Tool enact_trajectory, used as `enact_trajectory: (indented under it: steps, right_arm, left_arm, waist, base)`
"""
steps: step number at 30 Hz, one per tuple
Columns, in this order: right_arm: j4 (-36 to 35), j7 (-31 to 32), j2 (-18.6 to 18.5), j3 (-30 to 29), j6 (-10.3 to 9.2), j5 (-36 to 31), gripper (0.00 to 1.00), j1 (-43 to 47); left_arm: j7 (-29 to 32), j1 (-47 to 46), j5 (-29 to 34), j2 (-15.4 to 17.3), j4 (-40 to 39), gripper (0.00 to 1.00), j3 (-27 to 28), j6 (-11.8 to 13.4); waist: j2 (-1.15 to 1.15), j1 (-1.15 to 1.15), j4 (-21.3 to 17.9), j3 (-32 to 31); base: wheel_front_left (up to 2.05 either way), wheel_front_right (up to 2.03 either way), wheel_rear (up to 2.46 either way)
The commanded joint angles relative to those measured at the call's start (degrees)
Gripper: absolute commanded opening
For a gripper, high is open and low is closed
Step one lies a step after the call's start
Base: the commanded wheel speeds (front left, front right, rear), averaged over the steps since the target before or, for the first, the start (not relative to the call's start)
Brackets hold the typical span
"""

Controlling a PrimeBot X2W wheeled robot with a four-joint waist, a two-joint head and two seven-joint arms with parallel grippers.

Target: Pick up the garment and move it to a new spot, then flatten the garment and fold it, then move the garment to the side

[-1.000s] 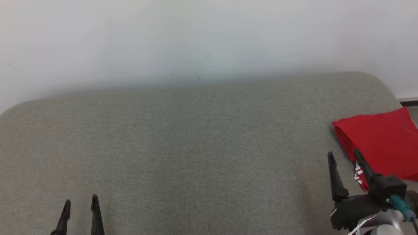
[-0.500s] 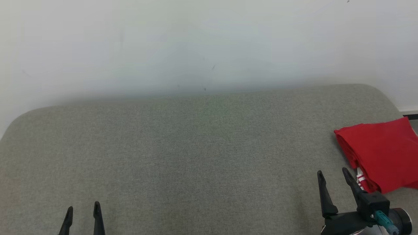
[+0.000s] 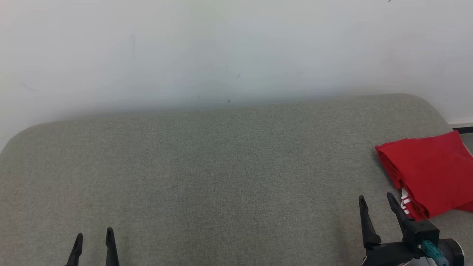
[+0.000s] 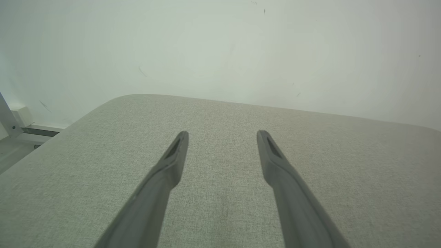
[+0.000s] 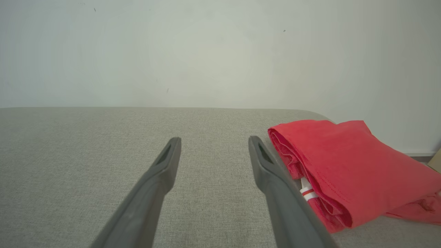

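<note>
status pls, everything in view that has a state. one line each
red garment: folded, lying flat, not held
left tool: open, empty, over the cushion's left part
right tool: open, empty, next to the garment's left edge
grey cushion: carries the garment at its right end

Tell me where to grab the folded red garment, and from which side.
Grip the red garment at its thick rolled left edge, coming from the left with the right gripper, open beside it. The layers stack there, so one pinch would likely take them all.
</note>
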Motion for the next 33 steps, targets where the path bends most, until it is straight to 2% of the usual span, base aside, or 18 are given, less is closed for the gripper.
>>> enact_trajectory:
  steps: [1, 15, 16, 21, 33]
  right_arm:
    - [0.2, -0.2, 0.2, -0.1, -0.17, -0.5, 1.00, -0.3]
    - [0.4, -0.5, 0.7, 0.3, -0.16, 0.5, 1.00, -0.3]
    - [0.4, -0.1, 0.6, 0.3, 0.00, 0.4, 0.00, 0.0]
    - [2.6, 0.6, 0.8, 0.0, 0.00, 1.5, 0.00, 1.3]
    - [0.7, 4.1, 1.1, -0.9, -0.01, 16.0, 0.00, 1.0]
  left_arm:
    - [-0.2, -0.2, -0.1, -0.1, -0.1, 1.00, 0.2, -0.3]
    - [-0.2, -0.2, 0.3, -0.1, 0.7, 1.00, 0.0, -0.2]
    - [0.0, 0.0, 0.1, 0.0, 0.6, 0.00, 0.0, 0.0]
    - [0.7, 0.5, -0.9, -0.4, 3.1, 0.00, 0.3, 0.0]
    - [4.2, -1.1, -14.1, -0.3, 2.6, 0.00, 0.0, 0.0]
  waist:
    - [0.00, 0.00, 0.0, 0.0]
    - [0.00, 0.00, -0.2, 0.1]
    - [0.00, 0.00, -0.2, 0.1]
    - [0.00, 0.00, -0.1, 0.1]
    - [0.00, 0.00, 0.2, 0.4]
  base:
    - [0.00, 0.00, 0.00]
    - [0.00, 0.00, 0.00]
    - [0.00, 0.00, 0.00]
    - [0.00, 0.00, 0.00]
    - [0.00, 0.00, 0.00]
